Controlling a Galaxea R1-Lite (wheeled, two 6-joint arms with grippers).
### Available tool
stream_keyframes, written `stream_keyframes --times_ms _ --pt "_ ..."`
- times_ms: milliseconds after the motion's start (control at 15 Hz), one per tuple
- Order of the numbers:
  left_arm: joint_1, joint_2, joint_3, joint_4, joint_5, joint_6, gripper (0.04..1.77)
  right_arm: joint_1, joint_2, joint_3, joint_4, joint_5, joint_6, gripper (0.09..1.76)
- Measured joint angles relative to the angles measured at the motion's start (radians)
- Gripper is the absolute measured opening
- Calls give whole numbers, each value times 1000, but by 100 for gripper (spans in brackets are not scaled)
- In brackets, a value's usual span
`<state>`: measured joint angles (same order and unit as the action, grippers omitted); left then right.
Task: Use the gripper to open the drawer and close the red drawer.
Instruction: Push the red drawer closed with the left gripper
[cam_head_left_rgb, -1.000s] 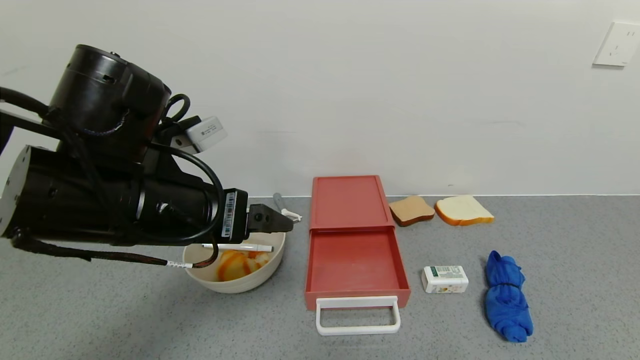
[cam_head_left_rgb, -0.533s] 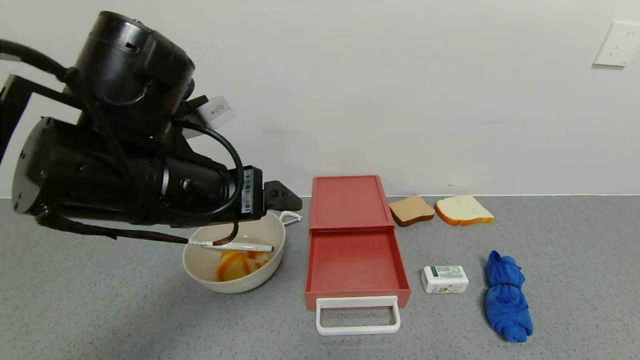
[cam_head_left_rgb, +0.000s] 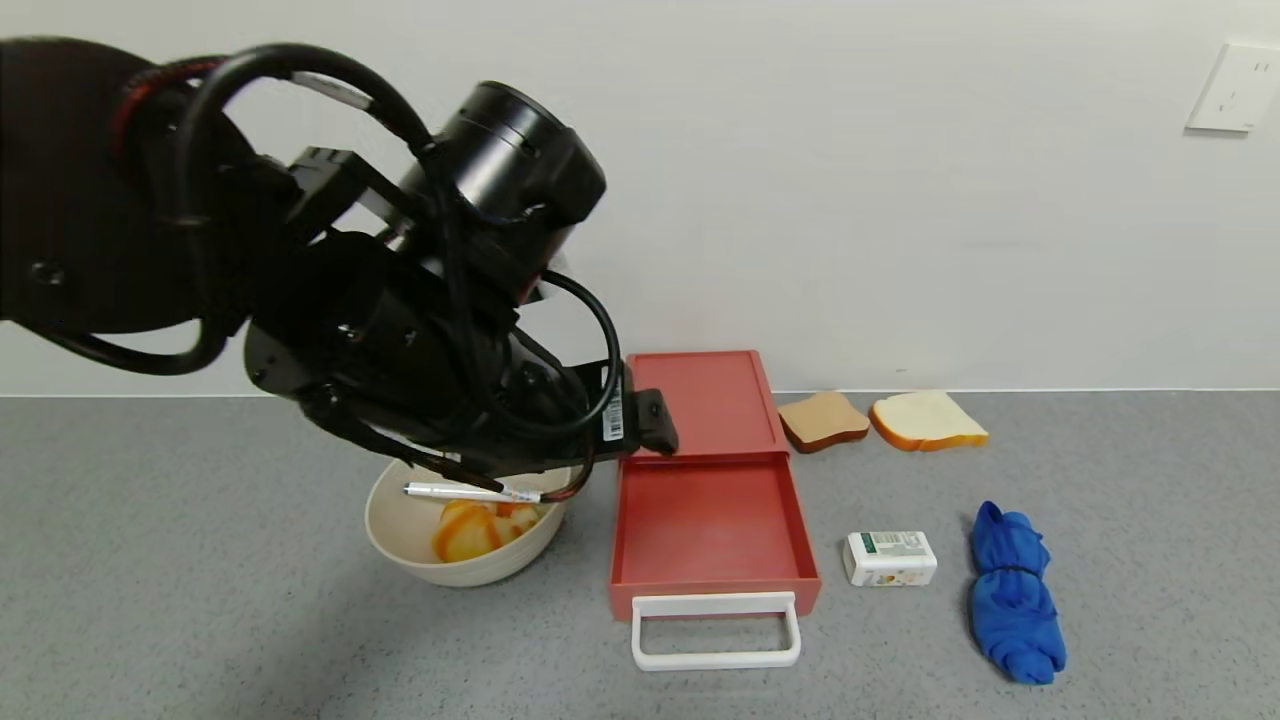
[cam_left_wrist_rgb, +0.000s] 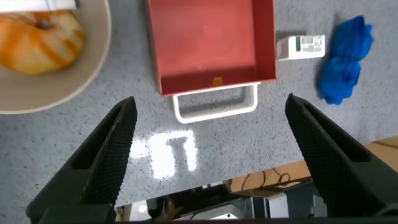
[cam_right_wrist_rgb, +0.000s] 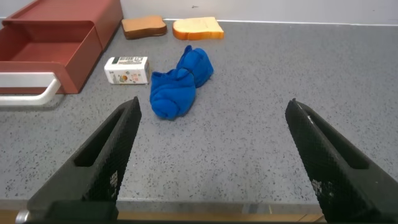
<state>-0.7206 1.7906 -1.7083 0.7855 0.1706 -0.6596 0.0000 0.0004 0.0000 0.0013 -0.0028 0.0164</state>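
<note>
The salmon-red drawer (cam_head_left_rgb: 708, 525) stands pulled out of its matching case (cam_head_left_rgb: 697, 400), empty, its white loop handle (cam_head_left_rgb: 716, 630) toward me. My left gripper (cam_head_left_rgb: 660, 425) hangs high in front of the drawer, near its handle, apart from both. In the left wrist view the left gripper (cam_left_wrist_rgb: 210, 104) is open and empty, looking down on the drawer (cam_left_wrist_rgb: 211, 37) and handle (cam_left_wrist_rgb: 214, 109). My right gripper (cam_right_wrist_rgb: 212, 104) is open and empty, low over the table to the right of the drawer (cam_right_wrist_rgb: 50, 43); it is out of the head view.
A cream bowl (cam_head_left_rgb: 400, 525) with orange pieces and a white pen stands left of the drawer, under the left arm. Right of the drawer lie a white box (cam_head_left_rgb: 889, 558), a blue cloth (cam_head_left_rgb: 1015, 595) and two bread slices (cam_head_left_rgb: 880, 420). The wall is close behind.
My left arm has swung right and turned, carrying the gripper to high in front of the drawer, near its handle. The drawer has not moved.
</note>
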Motion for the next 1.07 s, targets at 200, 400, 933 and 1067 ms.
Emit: stream_keyframes --times_ms 200,400,933,1067 --pt "-44 51 4 2 0 -29 172 0 0 0 0 0 0 171" --pt "-91 100 13 11 0 -42 172 0 0 0 0 0 0 171" --pt "-171 260 -2 9 52 -127 172 0 0 0 0 -1 0 171" --pt "-185 288 -4 13 55 -151 172 0 0 0 0 -1 0 171"
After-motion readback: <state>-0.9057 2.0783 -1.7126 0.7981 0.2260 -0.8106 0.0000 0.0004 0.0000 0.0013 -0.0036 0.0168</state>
